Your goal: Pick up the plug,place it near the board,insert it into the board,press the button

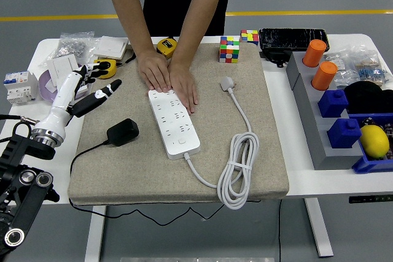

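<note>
White table (295,179) on a grey floor with a yellow line across the far side; a beige, coarse-woven mat (123,170) covers its middle. Left: left hand (83,90), white shell with black fingertips, raised over the mat's left edge, fingers spread and loose, holding nothing. Just right and nearer, the black plug (123,132), a rounded block, lies on the mat, its thin black cord trailing off the near edge. Centre: white oblong power strip (174,123), glossy plastic, angled; a person's two bare hands (167,77) press flat on its far end. Its thick white cable (238,170) lies coiled to the right. Far right: bins of clutter, contents partly unclear. Right hand not seen
</note>
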Motion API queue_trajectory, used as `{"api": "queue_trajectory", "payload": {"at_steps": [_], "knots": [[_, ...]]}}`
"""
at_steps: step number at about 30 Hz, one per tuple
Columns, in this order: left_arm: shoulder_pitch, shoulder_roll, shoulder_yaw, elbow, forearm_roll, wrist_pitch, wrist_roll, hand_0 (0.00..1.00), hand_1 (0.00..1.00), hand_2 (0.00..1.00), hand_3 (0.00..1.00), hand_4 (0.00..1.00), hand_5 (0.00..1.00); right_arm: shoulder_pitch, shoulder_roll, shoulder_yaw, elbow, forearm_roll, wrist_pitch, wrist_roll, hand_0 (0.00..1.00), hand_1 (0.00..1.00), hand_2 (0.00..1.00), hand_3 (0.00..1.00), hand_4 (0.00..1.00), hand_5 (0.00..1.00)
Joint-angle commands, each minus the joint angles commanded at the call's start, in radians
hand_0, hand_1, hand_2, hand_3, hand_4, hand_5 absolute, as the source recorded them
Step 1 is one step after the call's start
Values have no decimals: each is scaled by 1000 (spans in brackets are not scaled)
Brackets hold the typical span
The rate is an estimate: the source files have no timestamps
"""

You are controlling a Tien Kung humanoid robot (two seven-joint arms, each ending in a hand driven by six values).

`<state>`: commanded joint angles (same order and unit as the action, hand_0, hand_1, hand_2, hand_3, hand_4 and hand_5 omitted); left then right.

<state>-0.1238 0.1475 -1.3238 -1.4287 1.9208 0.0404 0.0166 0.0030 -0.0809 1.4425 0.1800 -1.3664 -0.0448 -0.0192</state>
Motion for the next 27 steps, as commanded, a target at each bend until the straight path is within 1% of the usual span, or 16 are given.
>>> {"api": "queue_trajectory", "payload": {"at_steps": [1, 2, 4, 6, 7, 9, 10, 12, 17, 19, 20, 22, 25, 26, 27], "knots": [[-7, 2, 22, 8, 26, -2, 3, 933, 962, 914, 907, 998, 534, 0, 2, 3, 0, -3, 0, -2, 819, 714, 721, 765, 998, 939], [-10, 2, 32, 11, 39, -3, 4, 933, 962, 914, 907, 998, 534, 0, 3, 4, 0, -5, 0, -3, 819, 714, 721, 765, 998, 939], [-19, -1, 72, 25, 123, -7, 8, 933, 962, 914, 907, 998, 534, 1, 6, 11, 0, -14, 1, -7, 819, 714, 721, 765, 998, 939], [-30, -15, 105, 47, 202, -11, 14, 933, 962, 914, 907, 998, 534, 0, 10, 31, 0, -33, 2, -15, 819, 714, 721, 765, 998, 939], [-35, -23, 119, 63, 225, -10, 13, 933, 962, 914, 907, 998, 534, -2, 12, 42, 0, -41, 1, -19, 819, 714, 721, 765, 998, 939], [-40, -31, 129, 81, 240, -9, 13, 944, 974, 898, 901, 998, 521, -1, 13, 48, 0, -46, 1, -22, 819, 714, 721, 764, 998, 942], [-42, -39, 129, 102, 250, -7, 11, 944, 974, 898, 901, 998, 521, 1, 13, 47, 0, -45, 1, -23, 819, 714, 721, 764, 998, 942], [-42, -45, 124, 125, 267, -2, 9, 944, 974, 898, 901, 998, 521, 3, 14, 42, 0, -34, -1, -18, 819, 714, 721, 764, 998, 942], [-46, -50, 104, 172, 285, 6, 3, 935, 983, 911, 905, 998, 525, 0, 21, 40, 0, -39, 3, -21, 819, 714, 721, 763, 998, 945], [-43, -56, 89, 188, 300, 22, -3, 935, 983, 911, 905, 998, 525, -2, 24, 49, 0, -47, 5, -23, 819, 714, 721, 763, 998, 945], [-40, -62, 76, 200, 316, 36, -9, 875, 959, 867, 888, 998, 511, -4, 24, 51, 0, -49, 6, -24, 819, 714, 721, 762, 998, 948], [-35, -69, 61, 211, 343, 48, -11, 875, 959, 867, 888, 998, 511, -4, 24, 55, 0, -52, 6, -25, 819, 714, 721, 762, 998, 948], [-28, -71, 52, 214, 348, 61, -8, 875, 959, 867, 888, 998, 511, -2, 23, 55, 0, -50, 6, -24, 819, 714, 721, 762, 998, 948], [-26, -71, 51, 213, 348, 64, -7, 809, 816, 727, 799, 998, 376, -2, 23, 57, 0, -51, 6, -24, 818, 714, 721, 761, 998, 951], [-26, -72, 50, 212, 348, 65, -5, 809, 816, 727, 799, 998, 376, -2, 23, 58, 0, -51, 6, -24, 818, 714, 721, 761, 998, 951]]}}
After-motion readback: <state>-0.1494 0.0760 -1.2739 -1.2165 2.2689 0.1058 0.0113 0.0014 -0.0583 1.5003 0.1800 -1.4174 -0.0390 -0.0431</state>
